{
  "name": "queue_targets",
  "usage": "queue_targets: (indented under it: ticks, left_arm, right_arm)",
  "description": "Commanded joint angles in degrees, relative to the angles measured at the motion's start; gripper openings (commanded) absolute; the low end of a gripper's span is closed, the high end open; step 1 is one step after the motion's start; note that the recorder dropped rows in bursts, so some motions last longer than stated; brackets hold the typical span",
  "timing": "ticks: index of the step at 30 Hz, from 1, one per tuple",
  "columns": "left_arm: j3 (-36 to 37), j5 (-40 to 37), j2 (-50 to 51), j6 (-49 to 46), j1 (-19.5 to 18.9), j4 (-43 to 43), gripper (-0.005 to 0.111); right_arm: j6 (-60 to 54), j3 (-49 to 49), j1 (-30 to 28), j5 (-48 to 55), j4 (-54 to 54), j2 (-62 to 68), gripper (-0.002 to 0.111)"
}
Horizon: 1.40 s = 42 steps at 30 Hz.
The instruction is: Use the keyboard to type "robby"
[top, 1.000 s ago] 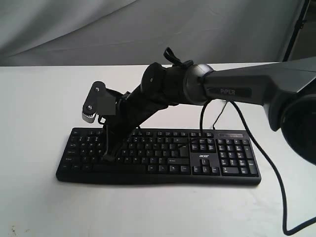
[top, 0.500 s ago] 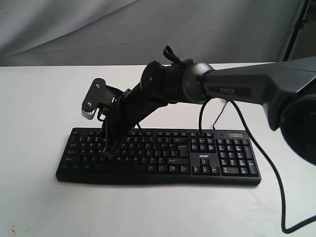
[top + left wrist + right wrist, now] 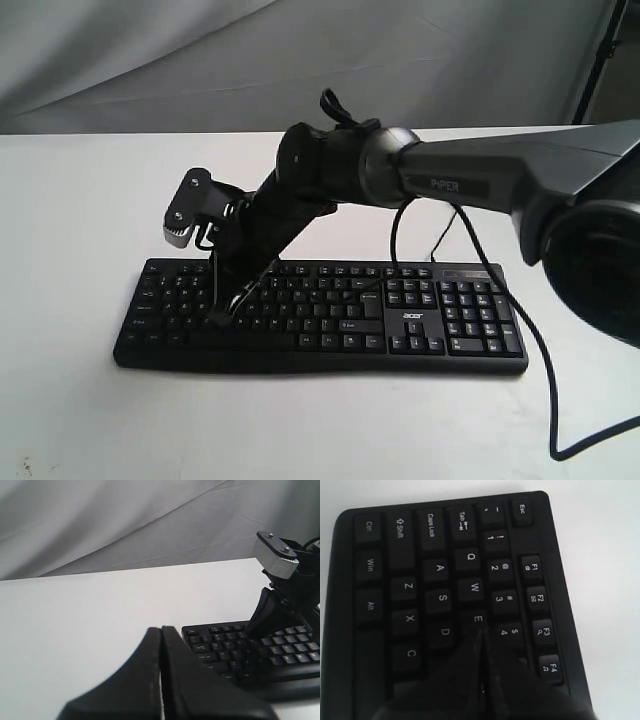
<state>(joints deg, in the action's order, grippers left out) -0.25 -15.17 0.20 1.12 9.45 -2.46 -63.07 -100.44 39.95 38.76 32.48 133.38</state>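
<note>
The black keyboard point(image 3: 455, 322) lies flat on the white table, acer logo facing the front. My right arm reaches across the middle, and my right gripper point(image 3: 216, 319) points down at the left letter keys, shut with nothing in it. In the right wrist view the right gripper point(image 3: 481, 631) has its tips beside the E key point(image 3: 477, 619), and the keys past E are hidden under the fingers. Whether a key is pressed I cannot tell. My left gripper point(image 3: 161, 629) is shut and empty, well above the table left of the keyboard point(image 3: 215, 639).
A black cable point(image 3: 548, 385) loops over the table at the right and out of view. A grey cloth backdrop point(image 3: 150, 60) hangs behind the table. The white table point(image 3: 70, 200) is bare left of and in front of the keyboard.
The right arm has shifted slightly left. Its gripper tip lifted a little from the keys and is down at the left letter keys again.
</note>
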Motion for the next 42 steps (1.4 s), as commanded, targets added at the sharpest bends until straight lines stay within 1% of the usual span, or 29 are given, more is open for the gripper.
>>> queue_targets:
  ticks: [1, 38, 42]
  left_arm:
    - [0.25, 0.31, -0.20, 0.16, 0.36, -0.27, 0.000]
    - [0.25, 0.31, -0.20, 0.16, 0.36, -0.27, 0.000]
    - [0.25, 0.31, -0.20, 0.16, 0.36, -0.27, 0.000]
  right_arm:
    - [0.12, -0.23, -0.12, 0.92, -0.28, -0.17, 0.000]
    - [-1.15, -0.33, -0.12, -0.49, 1.17, 0.97, 0.000]
    - [-1.13, -0.33, -0.12, 0.02, 0.50, -1.05, 0.000]
